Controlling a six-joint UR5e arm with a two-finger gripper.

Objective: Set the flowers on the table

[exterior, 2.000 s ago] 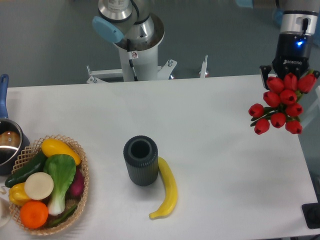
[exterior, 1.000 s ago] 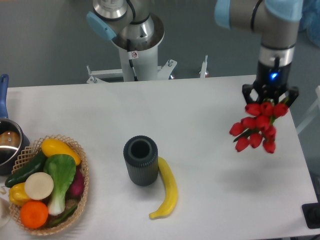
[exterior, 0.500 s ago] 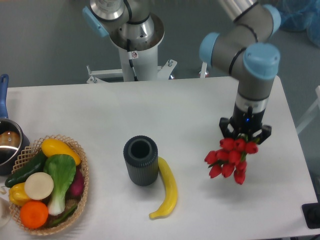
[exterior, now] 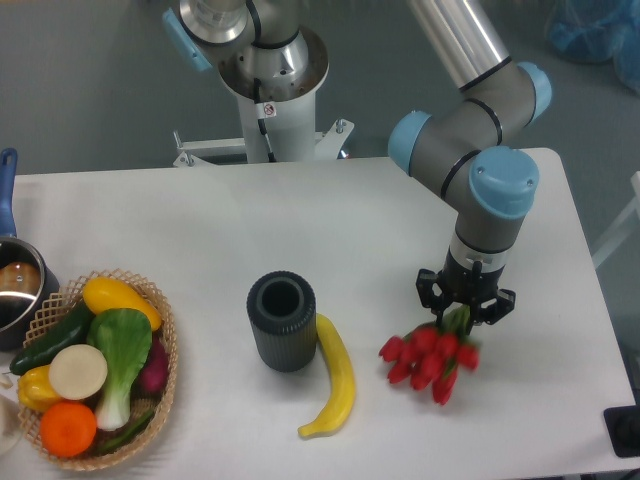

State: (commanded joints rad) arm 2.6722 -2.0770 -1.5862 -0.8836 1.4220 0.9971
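The flowers [exterior: 427,361], a small bunch of red tulip buds with green stems, hang low over the white table [exterior: 200,215], right of the middle near the front. I cannot tell whether the buds touch the tabletop. My gripper [exterior: 464,311] points straight down and is shut on the green stems at the top of the bunch. The arm comes down from the top right.
A dark grey ribbed cup [exterior: 282,321] stands at the table's middle front, with a yellow banana [exterior: 337,379] beside it, just left of the flowers. A wicker basket [exterior: 160,371] of vegetables sits at front left, a pot [exterior: 14,290] at the left edge.
My gripper has carried the flowers from beyond the table's far right edge inward to the left and down, to just right of the banana.
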